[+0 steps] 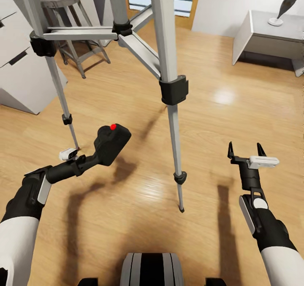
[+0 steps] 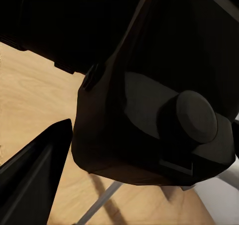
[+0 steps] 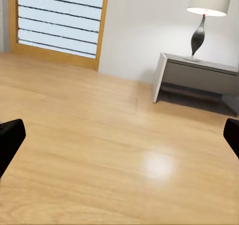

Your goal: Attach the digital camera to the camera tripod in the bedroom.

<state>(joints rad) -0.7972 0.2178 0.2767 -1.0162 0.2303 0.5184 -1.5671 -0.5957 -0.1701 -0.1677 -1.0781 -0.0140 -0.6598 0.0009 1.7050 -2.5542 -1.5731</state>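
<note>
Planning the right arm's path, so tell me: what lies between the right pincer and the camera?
In the head view, one tripod leg stands between the right pincer and the camera.

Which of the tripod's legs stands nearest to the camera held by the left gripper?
The thin leg on the left, beside the digital camera; the front leg stands further right.

Nothing here is showing any writing that can be read. The digital camera (image 1: 110, 143) is carrying only a plain red button, with no brand or model mark on its black body. The camera tripod (image 1: 168, 58) is showing bare grey legs and black collars, without numbers or labels. No sign or sticker is appearing anywhere else in the room.
</note>
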